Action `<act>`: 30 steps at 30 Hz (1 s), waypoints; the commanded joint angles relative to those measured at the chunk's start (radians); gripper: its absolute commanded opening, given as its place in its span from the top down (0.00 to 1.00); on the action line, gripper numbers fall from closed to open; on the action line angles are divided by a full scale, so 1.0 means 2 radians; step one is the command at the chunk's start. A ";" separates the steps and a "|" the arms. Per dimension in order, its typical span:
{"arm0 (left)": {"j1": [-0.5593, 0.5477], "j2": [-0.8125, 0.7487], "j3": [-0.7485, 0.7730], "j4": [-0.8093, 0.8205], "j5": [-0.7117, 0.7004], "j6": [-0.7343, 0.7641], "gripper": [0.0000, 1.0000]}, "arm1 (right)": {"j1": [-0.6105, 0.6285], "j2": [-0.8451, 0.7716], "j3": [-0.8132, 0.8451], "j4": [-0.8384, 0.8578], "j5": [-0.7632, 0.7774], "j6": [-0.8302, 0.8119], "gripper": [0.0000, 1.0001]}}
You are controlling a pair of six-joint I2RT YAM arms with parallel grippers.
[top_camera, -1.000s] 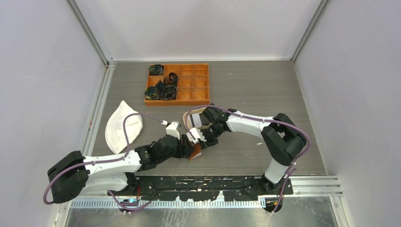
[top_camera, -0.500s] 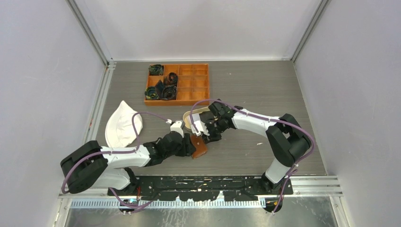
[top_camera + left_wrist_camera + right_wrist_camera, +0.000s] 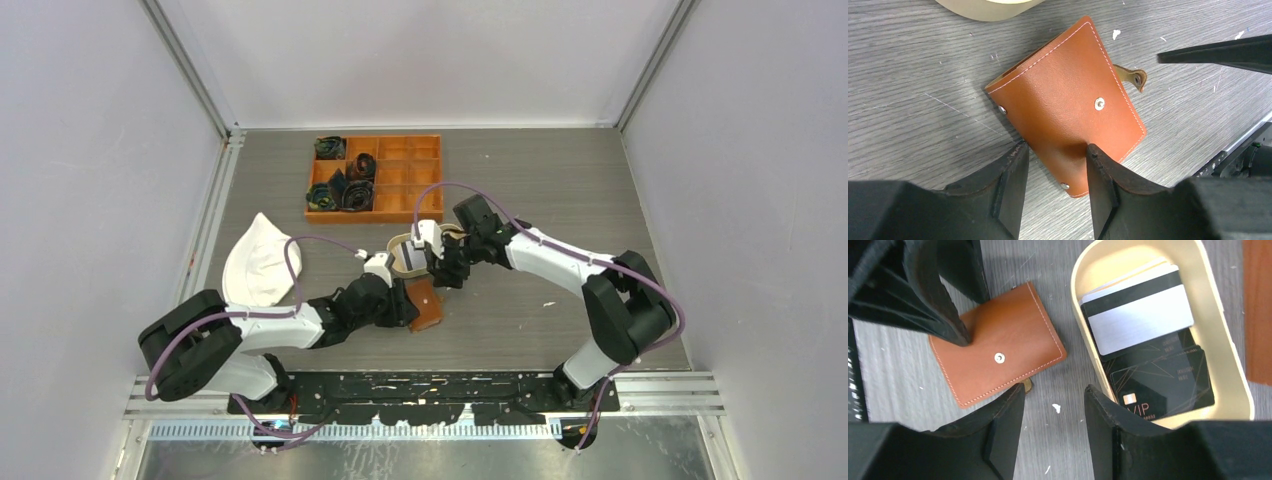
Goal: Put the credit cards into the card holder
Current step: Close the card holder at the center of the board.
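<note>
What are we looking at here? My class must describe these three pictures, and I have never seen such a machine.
Two robot arms are bolted at the near edge of a table. One picture looks down from above; the other two come from a camera on each wrist. The left tool is open, its fingers poised at one end of a closed brown card holder lying flat. The right tool is open, hovering between the holder and a beige oval tray that holds the credit cards, grey-white and black. An orange compartment box sits farther back. Nothing is held.
</note>
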 commanded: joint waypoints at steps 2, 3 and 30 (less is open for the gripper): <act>0.003 0.011 0.004 -0.011 0.008 0.004 0.55 | -0.011 -0.054 0.028 -0.003 -0.016 0.160 0.45; 0.003 0.009 0.003 -0.010 0.009 0.003 0.55 | -0.010 -0.055 0.032 -0.021 -0.019 0.177 0.45; 0.002 0.023 0.001 0.029 0.035 -0.031 0.59 | 0.083 0.042 0.078 -0.139 0.194 0.316 0.42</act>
